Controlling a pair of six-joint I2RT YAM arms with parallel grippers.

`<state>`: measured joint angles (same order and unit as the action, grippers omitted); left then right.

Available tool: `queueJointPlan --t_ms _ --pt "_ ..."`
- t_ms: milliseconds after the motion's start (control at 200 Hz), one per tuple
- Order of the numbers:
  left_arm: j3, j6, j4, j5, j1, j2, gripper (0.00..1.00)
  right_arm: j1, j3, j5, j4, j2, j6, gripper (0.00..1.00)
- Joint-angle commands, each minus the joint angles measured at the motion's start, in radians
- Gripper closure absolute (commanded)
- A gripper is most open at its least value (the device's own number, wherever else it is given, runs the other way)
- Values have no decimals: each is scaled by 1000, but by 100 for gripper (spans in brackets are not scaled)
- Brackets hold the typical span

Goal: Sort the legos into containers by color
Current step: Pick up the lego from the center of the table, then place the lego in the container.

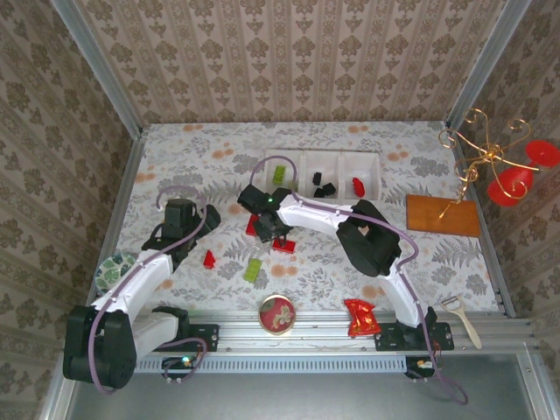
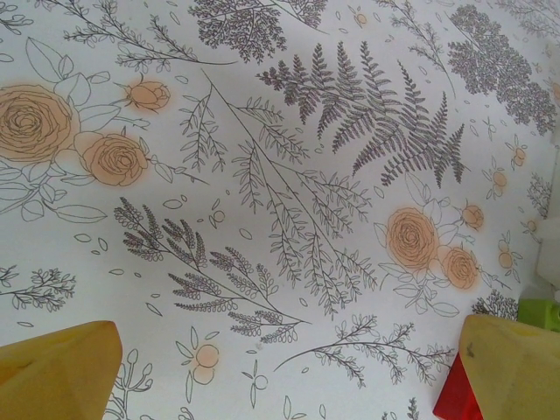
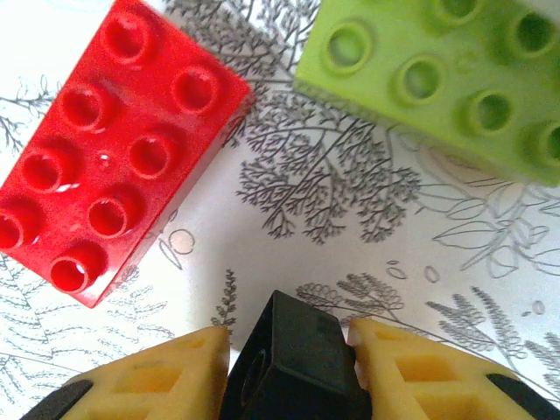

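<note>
My right gripper (image 3: 293, 350) is shut on a small black lego (image 3: 297, 367), with a yellow fingertip against each of its sides, just above the floral cloth. A red brick (image 3: 105, 149) lies ahead to the left and a lime-green brick (image 3: 437, 79) ahead to the right. From above, the right gripper (image 1: 267, 229) is beside red legos (image 1: 283, 245). My left gripper (image 2: 289, 367) is open over bare cloth, with a red lego (image 2: 455, 398) by its right finger. The white tray (image 1: 341, 154) holds green (image 1: 278, 174), black (image 1: 324, 185) and red (image 1: 358, 186) legos in separate compartments.
A red lego (image 1: 209, 259) and a green one (image 1: 253, 269) lie loose near the front. A round red-topped tin (image 1: 277, 313) and a shiny red wrapper (image 1: 360, 317) sit at the near edge. An orange board (image 1: 442, 214) and a gold wire ornament (image 1: 490, 157) stand at the right.
</note>
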<state>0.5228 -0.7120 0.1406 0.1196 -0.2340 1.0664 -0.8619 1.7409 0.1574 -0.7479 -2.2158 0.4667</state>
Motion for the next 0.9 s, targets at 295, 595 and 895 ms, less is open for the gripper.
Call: queueJointPlan --t_ms 295,595,895 --pt "-3 -12 -3 3 8 -18 0 47 -11 100 -36 133 -45 62" --pt "7 -4 2 2 13 -17 0 174 -47 180 -41 237 -105 62" --pt "26 12 20 -9 13 -15 0 319 4 171 -28 185 -161 62"
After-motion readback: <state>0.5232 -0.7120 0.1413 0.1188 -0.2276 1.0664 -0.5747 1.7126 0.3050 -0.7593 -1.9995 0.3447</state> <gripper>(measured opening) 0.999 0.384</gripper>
